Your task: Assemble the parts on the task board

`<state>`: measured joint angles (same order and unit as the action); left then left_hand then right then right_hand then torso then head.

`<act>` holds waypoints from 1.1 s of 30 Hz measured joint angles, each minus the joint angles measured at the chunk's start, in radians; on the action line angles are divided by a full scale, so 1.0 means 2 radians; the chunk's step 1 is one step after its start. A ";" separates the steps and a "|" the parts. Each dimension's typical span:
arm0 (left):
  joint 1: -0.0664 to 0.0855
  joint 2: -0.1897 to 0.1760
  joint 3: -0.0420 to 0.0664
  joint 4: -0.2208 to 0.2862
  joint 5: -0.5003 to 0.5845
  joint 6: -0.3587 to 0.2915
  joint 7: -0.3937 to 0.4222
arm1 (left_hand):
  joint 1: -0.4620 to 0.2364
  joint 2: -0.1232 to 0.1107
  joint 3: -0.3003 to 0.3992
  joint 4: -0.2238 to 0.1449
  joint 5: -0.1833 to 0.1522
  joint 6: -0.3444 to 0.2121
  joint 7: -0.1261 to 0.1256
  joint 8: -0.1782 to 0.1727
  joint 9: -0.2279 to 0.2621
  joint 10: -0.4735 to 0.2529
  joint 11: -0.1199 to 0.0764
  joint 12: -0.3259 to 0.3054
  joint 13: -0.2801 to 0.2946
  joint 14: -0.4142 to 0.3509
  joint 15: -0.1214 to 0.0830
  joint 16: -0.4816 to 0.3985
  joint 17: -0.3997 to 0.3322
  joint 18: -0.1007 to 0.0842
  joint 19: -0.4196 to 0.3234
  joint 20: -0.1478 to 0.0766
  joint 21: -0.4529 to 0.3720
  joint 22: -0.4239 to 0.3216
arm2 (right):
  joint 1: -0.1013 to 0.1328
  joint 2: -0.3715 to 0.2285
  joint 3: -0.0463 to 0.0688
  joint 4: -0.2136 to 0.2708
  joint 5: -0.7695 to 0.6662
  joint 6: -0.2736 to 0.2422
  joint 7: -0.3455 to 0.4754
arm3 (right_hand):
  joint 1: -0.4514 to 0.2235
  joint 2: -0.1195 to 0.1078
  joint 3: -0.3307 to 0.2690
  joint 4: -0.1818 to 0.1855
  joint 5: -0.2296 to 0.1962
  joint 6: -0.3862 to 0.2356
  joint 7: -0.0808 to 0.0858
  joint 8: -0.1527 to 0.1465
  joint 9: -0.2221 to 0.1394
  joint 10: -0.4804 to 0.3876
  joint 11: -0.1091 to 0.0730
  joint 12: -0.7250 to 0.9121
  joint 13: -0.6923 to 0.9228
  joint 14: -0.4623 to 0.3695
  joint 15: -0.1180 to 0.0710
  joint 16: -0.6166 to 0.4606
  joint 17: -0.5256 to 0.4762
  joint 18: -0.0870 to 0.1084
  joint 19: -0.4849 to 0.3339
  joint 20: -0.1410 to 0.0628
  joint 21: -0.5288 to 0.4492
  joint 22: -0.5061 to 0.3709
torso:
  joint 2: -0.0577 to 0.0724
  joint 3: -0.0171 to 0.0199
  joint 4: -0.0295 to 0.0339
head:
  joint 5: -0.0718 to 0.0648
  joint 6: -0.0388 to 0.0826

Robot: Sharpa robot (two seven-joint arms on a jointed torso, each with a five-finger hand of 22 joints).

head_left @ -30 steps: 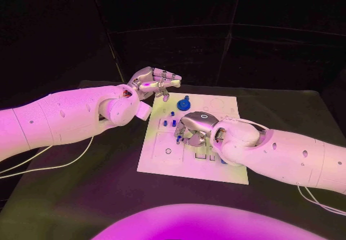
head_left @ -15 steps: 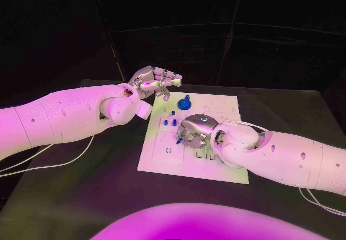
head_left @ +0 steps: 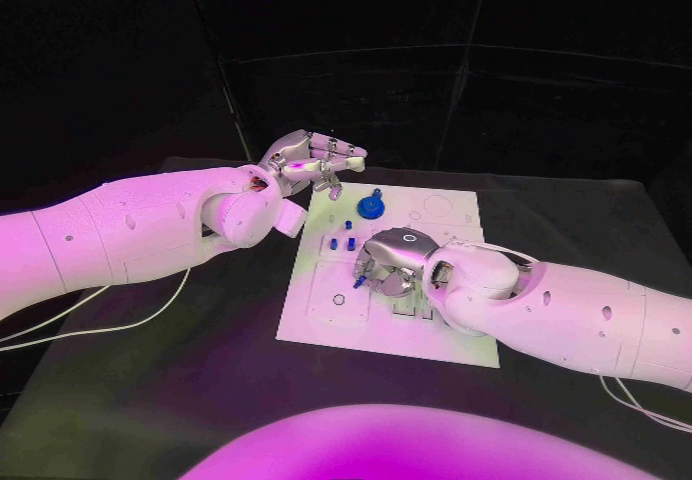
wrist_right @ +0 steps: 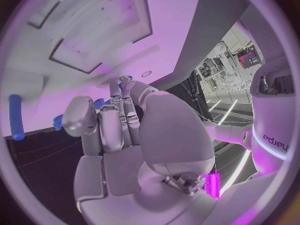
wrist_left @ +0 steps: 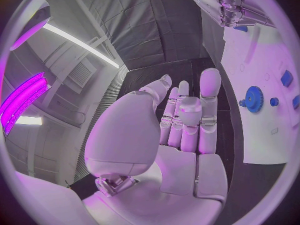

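The white task board lies in the middle of the black table. My right hand hangs over the board's middle with its fingers pointing down. It pinches a small blue part just above the board; the right wrist view shows that blue part between thumb and fingers. A blue gear stands near the board's far edge, with small blue pegs in front of it. My left hand is raised beyond the board's far left corner, loosely bent and holding nothing. The left wrist view shows the gear.
Black table surrounds the board, with a white cable trailing at the left. A blue peg sits on the board in the right wrist view. Rectangular recesses sit in the board's near half.
My right hand has sunk a little towards the board with the blue part in its fingers. The left hand has barely moved.
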<state>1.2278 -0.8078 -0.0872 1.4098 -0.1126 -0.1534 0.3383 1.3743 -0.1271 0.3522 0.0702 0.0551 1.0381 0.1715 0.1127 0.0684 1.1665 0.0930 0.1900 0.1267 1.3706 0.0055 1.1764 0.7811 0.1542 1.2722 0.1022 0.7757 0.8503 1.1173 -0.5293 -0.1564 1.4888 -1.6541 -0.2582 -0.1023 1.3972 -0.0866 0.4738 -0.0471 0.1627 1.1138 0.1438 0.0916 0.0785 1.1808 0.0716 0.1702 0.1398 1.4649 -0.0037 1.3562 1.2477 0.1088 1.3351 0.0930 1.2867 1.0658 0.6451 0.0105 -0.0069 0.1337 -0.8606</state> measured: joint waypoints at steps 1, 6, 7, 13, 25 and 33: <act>0.000 0.000 0.000 0.000 0.000 0.000 0.000 | 0.000 0.000 0.000 0.000 0.000 0.000 0.000 0.000 0.000 0.000 0.000 0.000 0.000 0.000 0.000 0.000 0.000 0.000 0.000 0.000 0.000 0.000 | 0.000 -0.001 0.000 0.001 0.000 -0.001 0.000 | 0.000 0.000 0.000 0.000 0.000 0.000 0.000 0.000 0.000 0.000 0.000 0.000 0.000 0.000 0.000 0.000 0.000 0.000 0.000 0.000 0.000 0.001 | 0.000 0.0000 0.0000 | 0.000 0.000; 0.000 0.000 0.000 0.000 0.000 0.000 0.000 | 0.000 0.000 0.000 0.000 0.000 0.000 0.000 0.000 0.000 0.000 0.000 0.000 0.000 0.000 0.000 0.000 0.000 0.000 0.000 0.000 0.000 0.000 | 0.000 -0.004 0.000 0.007 -0.002 -0.009 0.001 | 0.000 0.000 0.000 0.000 0.000 0.000 0.000 0.000 0.000 0.000 0.000 0.000 0.000 0.000 0.000 0.000 0.000 0.000 0.002 0.002 0.003 0.002 | 0.000 0.0000 0.0000 | 0.000 0.000; 0.000 0.000 0.000 0.000 0.000 0.000 0.000 | 0.000 0.000 0.000 0.000 0.000 0.000 0.000 0.000 0.000 0.000 0.000 0.000 0.000 0.000 0.000 0.000 0.000 0.000 0.000 0.000 0.000 0.000 | 0.000 -0.005 0.000 0.008 -0.002 -0.011 0.001 | 0.000 0.000 0.000 0.000 0.000 0.000 0.000 0.000 0.000 0.000 0.000 0.000 0.000 0.000 0.000 0.000 0.000 0.000 0.002 0.002 0.003 0.002 | 0.000 0.0000 0.0000 | 0.000 0.000; 0.000 0.000 0.000 -0.001 0.000 0.001 0.000 | 0.000 0.000 0.000 0.000 0.000 0.000 0.000 0.000 0.000 0.000 0.000 0.000 0.000 0.000 0.000 0.000 0.000 0.000 0.000 0.000 0.000 0.000 | -0.001 -0.011 0.000 0.014 -0.004 -0.019 0.001 | -0.002 0.002 0.000 0.000 0.000 0.000 0.000 0.000 0.000 0.000 0.000 0.000 0.000 0.000 0.000 0.000 0.000 0.000 0.004 0.000 0.003 0.003 | 0.000 0.0000 -0.0003 | 0.000 0.001; 0.000 -0.001 0.000 0.000 0.000 0.002 -0.001 | 0.000 0.000 0.000 0.000 0.000 0.000 0.000 0.000 0.000 0.000 0.000 0.000 0.000 0.000 0.000 0.000 0.000 0.000 0.000 0.000 0.000 0.000 | -0.001 -0.014 0.000 0.021 -0.032 -0.021 -0.015 | -0.005 -0.001 0.000 0.000 0.000 0.002 0.002 -0.001 0.000 0.000 0.000 0.000 0.000 0.000 0.000 0.000 -0.002 0.000 0.005 0.002 0.005 0.009 | 0.000 -0.0003 -0.0005 | -0.001 0.001; 0.000 -0.002 0.000 0.000 0.000 0.002 -0.001 | 0.000 0.000 0.000 0.000 0.000 0.000 0.000 0.000 0.000 0.000 0.000 0.000 0.000 0.000 0.000 0.000 0.000 0.000 0.000 0.000 0.000 0.000 | -0.001 -0.013 0.000 0.026 -0.065 -0.021 -0.035 | -0.005 -0.001 0.000 0.000 0.000 0.002 0.002 -0.001 0.000 0.002 0.002 0.000 0.000 0.000 0.000 0.000 -0.002 0.000 0.007 0.000 0.009 0.014 | 0.000 -0.0003 0.0000 | -0.001 0.000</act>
<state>1.2278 -0.8113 -0.0874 1.4105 -0.1125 -0.1486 0.3370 1.3743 -0.1271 0.3522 0.0702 0.0551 1.0382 0.1714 0.1127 0.0686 1.1666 0.0930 0.1900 0.1264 1.3706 0.0055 1.1764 0.7804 0.1542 1.2722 0.1022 0.7757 0.8495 1.1160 -0.5558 -0.1565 1.5412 -1.7842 -0.3000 -0.1721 1.3878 -0.0878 0.4738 -0.0471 0.1626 1.1175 0.1474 0.0889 0.0787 1.1845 0.0753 0.1703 0.1393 1.4648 -0.0036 1.3562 1.2430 0.1087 1.3492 0.0929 1.3052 1.0943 0.6449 0.0098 -0.0070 0.1324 -0.8605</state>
